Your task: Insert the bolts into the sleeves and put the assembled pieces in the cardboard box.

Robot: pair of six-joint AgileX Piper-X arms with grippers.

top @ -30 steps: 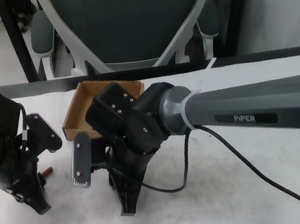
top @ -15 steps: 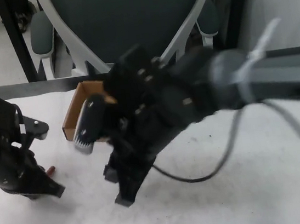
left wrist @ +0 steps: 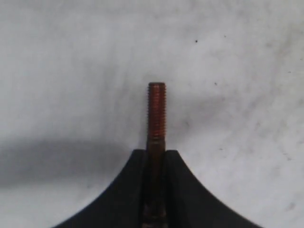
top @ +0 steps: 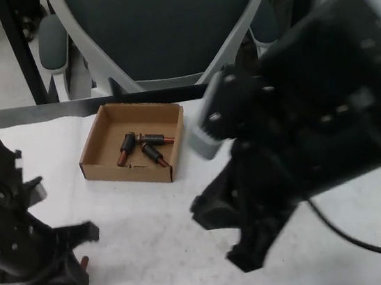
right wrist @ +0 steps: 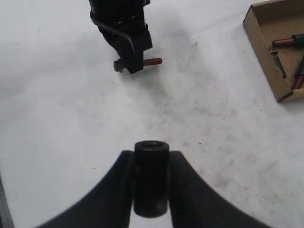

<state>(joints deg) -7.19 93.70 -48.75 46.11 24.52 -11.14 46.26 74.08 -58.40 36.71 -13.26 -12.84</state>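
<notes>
1. Bolt [left wrist: 156, 111] is at the near left, low over the bench [top: 152, 225]. The left gripper [left wrist: 154, 159] is clamped on its head end and the threaded end sticks out past the fingertips. I cannot tell whether it touches the bench.
2. The right gripper [right wrist: 151, 159] is pinched on the sleeve [right wrist: 151, 178], whose open end pokes out beyond the fingertips. It is raised above the bench, nearer than the box [top: 128, 173] and to its right.
3. The box sits at the far left-centre of the bench, well apart from both grippers.
4. Three assembled pieces [top: 155, 154] lie on the box floor, close together toward its right half.
5. The two grippers are apart, the left one lower and farther left.
</notes>
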